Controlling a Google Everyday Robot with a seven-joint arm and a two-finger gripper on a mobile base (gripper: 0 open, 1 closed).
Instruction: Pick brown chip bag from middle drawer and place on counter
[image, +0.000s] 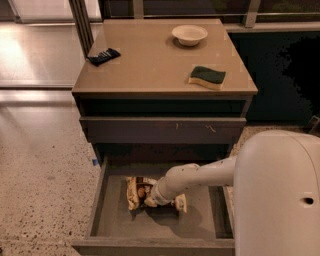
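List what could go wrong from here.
1. The gripper is down at the brown chip bag in the middle drawer; the crinkly bag may slip on lifting.
2. The scratched drawer front above is close to the lift path; the bag could catch it.
3. A bowl and sponge on the counter could get knocked.

We look down from above the arm (200, 176), facing the counter (150, 60), fairly near; gripper (151, 198) low in the middle drawer (200, 222).
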